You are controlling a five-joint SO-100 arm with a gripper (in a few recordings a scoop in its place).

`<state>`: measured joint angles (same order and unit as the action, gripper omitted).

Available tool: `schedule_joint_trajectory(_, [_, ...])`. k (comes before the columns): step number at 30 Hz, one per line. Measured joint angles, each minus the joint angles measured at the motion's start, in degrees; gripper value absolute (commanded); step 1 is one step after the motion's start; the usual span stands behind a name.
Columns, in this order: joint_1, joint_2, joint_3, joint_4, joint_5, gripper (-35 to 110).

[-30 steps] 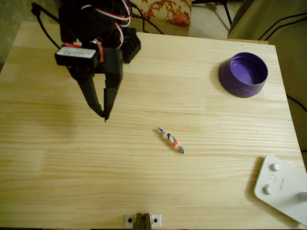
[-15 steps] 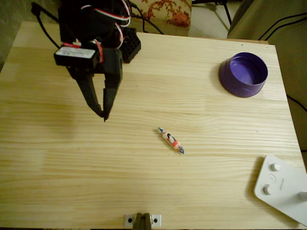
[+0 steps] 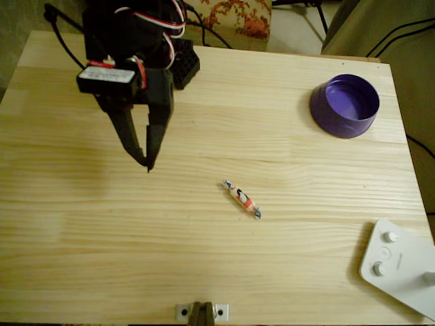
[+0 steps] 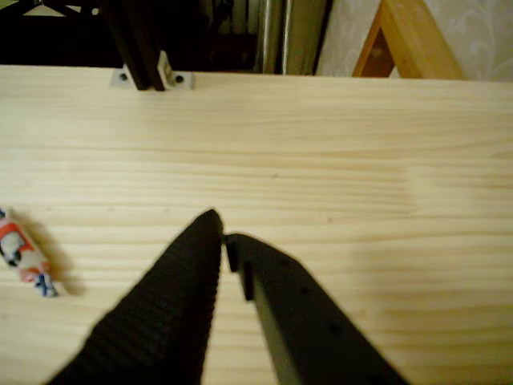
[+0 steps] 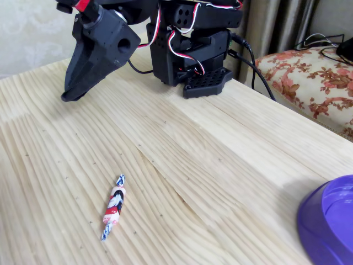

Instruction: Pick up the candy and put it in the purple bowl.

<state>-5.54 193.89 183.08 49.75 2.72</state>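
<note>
The candy (image 3: 242, 198) lies flat on the wooden table near its middle: white with red-orange and dark marks and twisted bluish ends. It also lies at the left edge of the wrist view (image 4: 22, 253) and in the fixed view's lower left (image 5: 112, 207). The purple bowl (image 3: 344, 106) stands at the table's far right corner, and part of the bowl (image 5: 330, 226) cuts the fixed view's lower right. My black gripper (image 3: 147, 163) hangs over the table's left part, well left of the candy and apart from it. Its fingertips (image 4: 223, 234) meet, shut on nothing.
A white device with round knobs (image 3: 399, 266) lies at the near right corner. The arm's black base (image 5: 193, 41) stands at the far edge. A small metal bracket (image 3: 201, 312) sits at the middle of the near edge. Bare wood (image 3: 299, 176) separates candy and bowl.
</note>
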Motion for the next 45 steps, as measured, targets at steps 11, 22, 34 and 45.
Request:
schedule_joint_trajectory(11, [-0.1,0.0,0.0,0.0,0.0,0])
schedule_joint_trajectory(22, [-0.4,0.0,0.0,0.0,0.0,0])
schedule_joint_trajectory(34, [0.0,0.0,0.0,0.0,0.0,0])
schedule_joint_trajectory(45, [-1.7,-3.7,-5.1,0.0,-3.0,0])
